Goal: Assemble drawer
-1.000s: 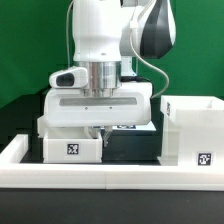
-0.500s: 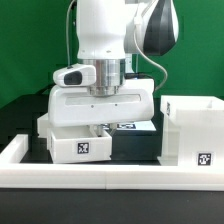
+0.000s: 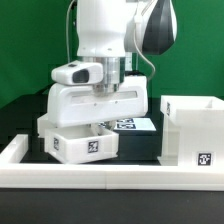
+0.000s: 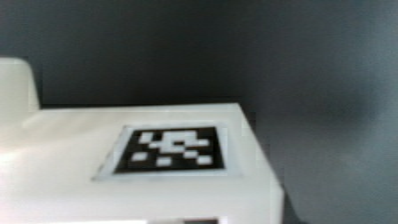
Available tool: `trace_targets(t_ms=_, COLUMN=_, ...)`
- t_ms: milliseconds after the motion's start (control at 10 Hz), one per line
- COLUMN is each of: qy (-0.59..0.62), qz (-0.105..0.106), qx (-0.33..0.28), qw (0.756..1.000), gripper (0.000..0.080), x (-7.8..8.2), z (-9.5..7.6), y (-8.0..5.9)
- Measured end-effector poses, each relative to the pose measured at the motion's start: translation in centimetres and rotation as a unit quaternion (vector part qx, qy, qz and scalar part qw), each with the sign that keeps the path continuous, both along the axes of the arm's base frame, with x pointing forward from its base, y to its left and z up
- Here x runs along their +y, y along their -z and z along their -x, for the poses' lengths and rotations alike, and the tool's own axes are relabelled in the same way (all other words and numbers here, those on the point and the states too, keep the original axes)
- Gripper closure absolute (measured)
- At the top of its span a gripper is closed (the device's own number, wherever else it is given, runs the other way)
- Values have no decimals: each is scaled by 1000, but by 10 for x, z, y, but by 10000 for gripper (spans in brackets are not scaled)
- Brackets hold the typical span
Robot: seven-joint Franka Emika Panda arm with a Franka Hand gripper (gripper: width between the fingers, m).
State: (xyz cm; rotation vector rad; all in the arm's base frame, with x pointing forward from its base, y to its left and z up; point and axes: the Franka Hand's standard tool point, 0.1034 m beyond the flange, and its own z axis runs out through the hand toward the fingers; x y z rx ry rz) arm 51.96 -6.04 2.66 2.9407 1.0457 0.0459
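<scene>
My gripper (image 3: 97, 127) is shut on a shallow white tray (image 3: 82, 143), gripping its right wall. The tray hangs a little above the black table, turned, and its tagged front faces the camera. The tall white casing (image 3: 190, 128) stands on the exterior view's right, open at the top, with a tag low on its front. It stands apart from the tray. In the wrist view the tray's white wall with its tag (image 4: 175, 150) fills the lower part, very close and blurred, and my fingers do not show clearly. A second tray is not clearly in view.
A long low white border rail (image 3: 110, 176) runs along the front and up the exterior view's left side (image 3: 14, 150). The marker board (image 3: 134, 124) lies flat behind the tray, between it and the casing. A green wall stands behind.
The tray has risen off the table with my gripper and turned, its exterior-view left end now nearer the camera. The hand has moved up slightly. The casing has not moved.
</scene>
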Motion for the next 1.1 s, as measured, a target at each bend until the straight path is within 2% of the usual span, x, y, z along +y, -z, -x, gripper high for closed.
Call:
trace_targets(t_ms=200, qy=-124, qz=12, qx=6, qw=992, gripper=758, x=0, z=-2, y=-3)
trace_targets(t_ms=500, qy=-194, qz=16, qx=10, qw=981, gripper=758, x=-3, z=0, y=-1)
trace_targets(t_ms=900, qy=-373, qz=35, qx=16, qw=927, gripper=758, x=0, z=-1, y=-1)
trace_targets(t_ms=1100, qy=-391, qz=38, qx=11, qw=920, gripper=758, x=-3, z=-2, y=-2)
